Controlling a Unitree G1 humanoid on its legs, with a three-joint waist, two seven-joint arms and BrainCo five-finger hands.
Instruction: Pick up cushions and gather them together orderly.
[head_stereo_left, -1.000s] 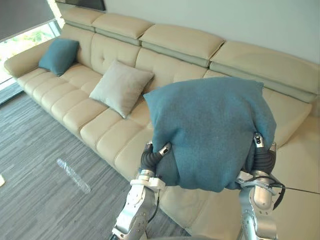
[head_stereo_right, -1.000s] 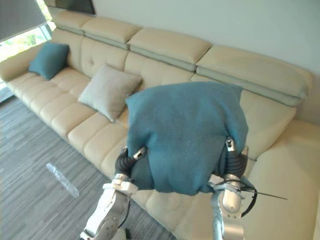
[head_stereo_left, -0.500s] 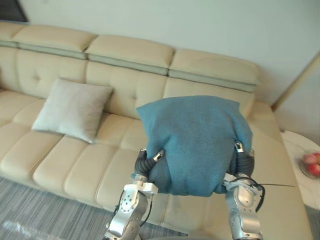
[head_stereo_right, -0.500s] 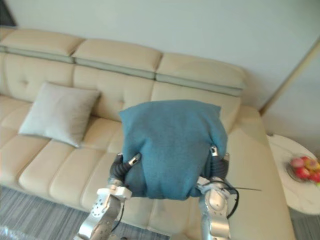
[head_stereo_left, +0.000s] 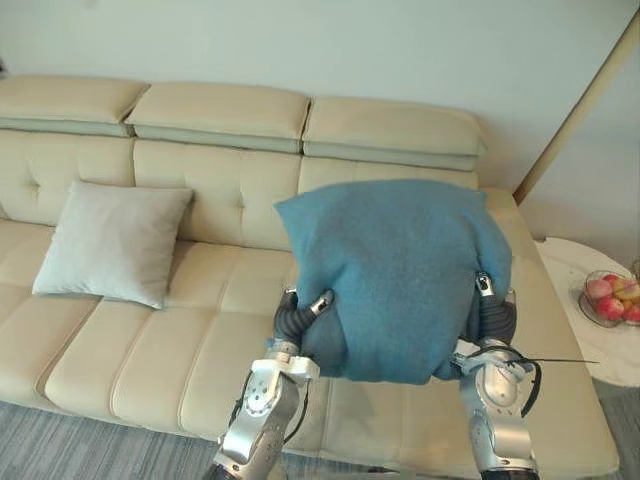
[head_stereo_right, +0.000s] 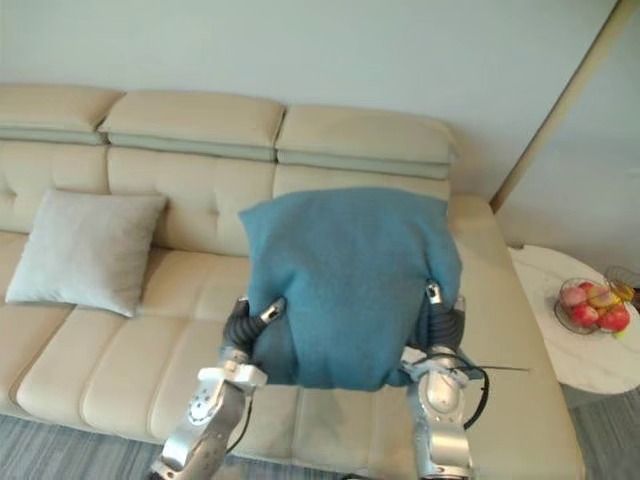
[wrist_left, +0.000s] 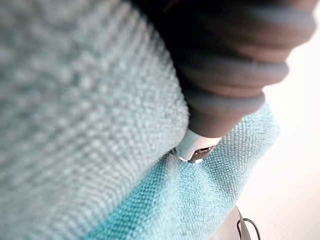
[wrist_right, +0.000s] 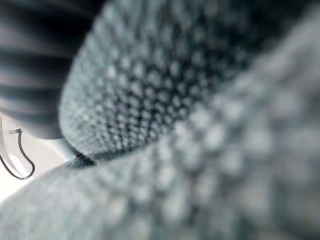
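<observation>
I hold a large teal cushion (head_stereo_left: 395, 270) upright in front of me, above the seat of a long cream sofa (head_stereo_left: 130, 350). My left hand (head_stereo_left: 298, 320) grips its lower left edge and my right hand (head_stereo_left: 492, 318) its lower right edge. Each thumb lies on the front face, and the other fingers are hidden behind the fabric. In the left wrist view the teal cushion (wrist_left: 100, 125) presses close against the hand's dark cover. A pale grey cushion (head_stereo_left: 112, 243) leans against the sofa's backrest at the left.
A round white side table (head_stereo_left: 600, 350) stands at the sofa's right end, with a fruit bowl (head_stereo_left: 612, 298) on it. Grey carpet (head_stereo_left: 60, 455) runs along the sofa's front. The wall is close behind the sofa.
The camera has swung right: the far teal cushion and the window have left the view, and the side table has come in. The teal cushion stays held between both hands.
</observation>
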